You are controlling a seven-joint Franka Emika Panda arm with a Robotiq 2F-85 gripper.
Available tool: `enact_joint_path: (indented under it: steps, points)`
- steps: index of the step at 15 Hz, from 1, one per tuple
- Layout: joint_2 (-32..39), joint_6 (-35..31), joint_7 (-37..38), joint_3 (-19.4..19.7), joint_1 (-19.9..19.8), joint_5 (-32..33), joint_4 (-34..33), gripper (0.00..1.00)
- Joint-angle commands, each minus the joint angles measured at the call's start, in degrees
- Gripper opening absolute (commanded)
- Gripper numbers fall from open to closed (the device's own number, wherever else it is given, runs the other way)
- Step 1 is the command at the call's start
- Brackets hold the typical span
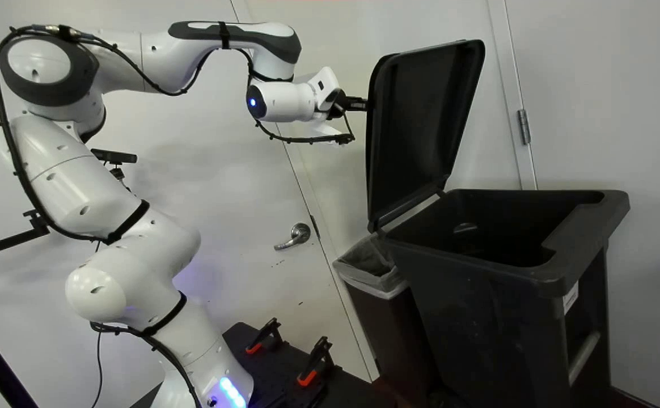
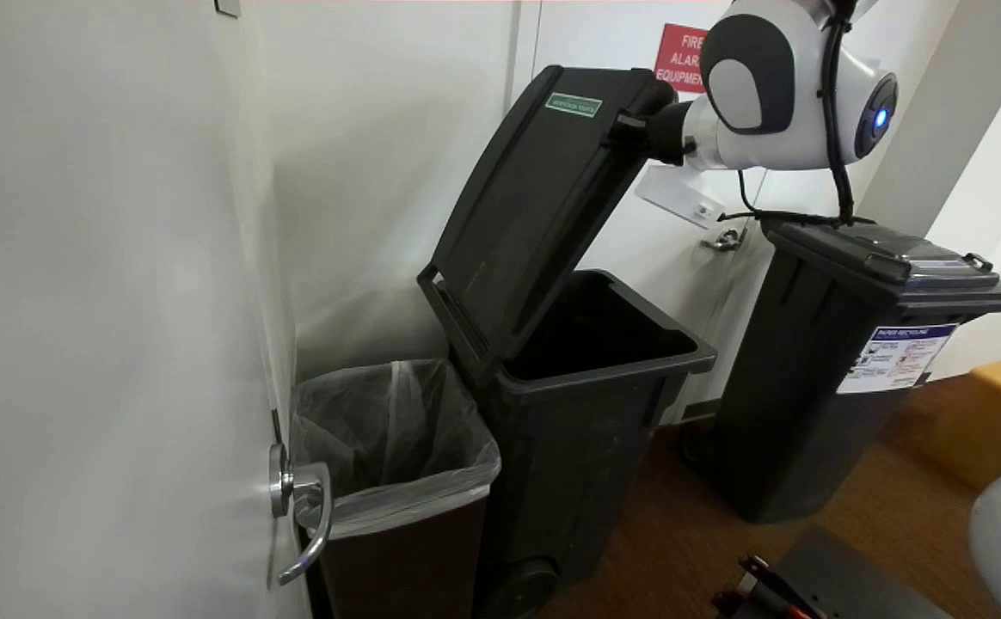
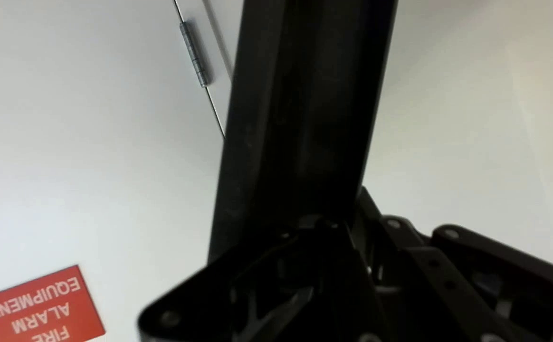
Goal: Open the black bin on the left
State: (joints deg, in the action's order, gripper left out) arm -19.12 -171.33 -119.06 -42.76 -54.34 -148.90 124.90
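The claw [image 1: 358,103], at the end of the robot arm [image 1: 148,249], meets the raised lid [image 1: 421,124] of the black wheelie bin [image 1: 477,328] near an upper corner. Its fingers are clamped on the lid. The lid stands steeply above its hinge, leaving the bin's mouth uncovered. Its outer face bears a green label [image 2: 574,105]. In an exterior view, the bin is located between a brown wastebasket [image 2: 397,567] with a clear liner [image 2: 406,501], just beside it, and a closed PAPER RECYCLING bin [image 2: 784,413], standing apart. A red FIRE ALARM EQUIPMENT sign [image 3: 42,306] is legible, inverted, in the wrist view.
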Motion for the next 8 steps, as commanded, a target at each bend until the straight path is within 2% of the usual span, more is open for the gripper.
enact_joint_path:
  steps: [1, 3, 8]
  points:
    - [-0.8, 0.0, 0.0, -2.6, -2.5, 0.0, -0.1, 0.13]
    - [-2.1, 0.0, 0.1, -5.8, -5.5, 0.0, -0.2, 0.13]
    - [-2.5, 0.0, 0.1, -6.4, -5.9, 0.0, -0.2, 0.13]
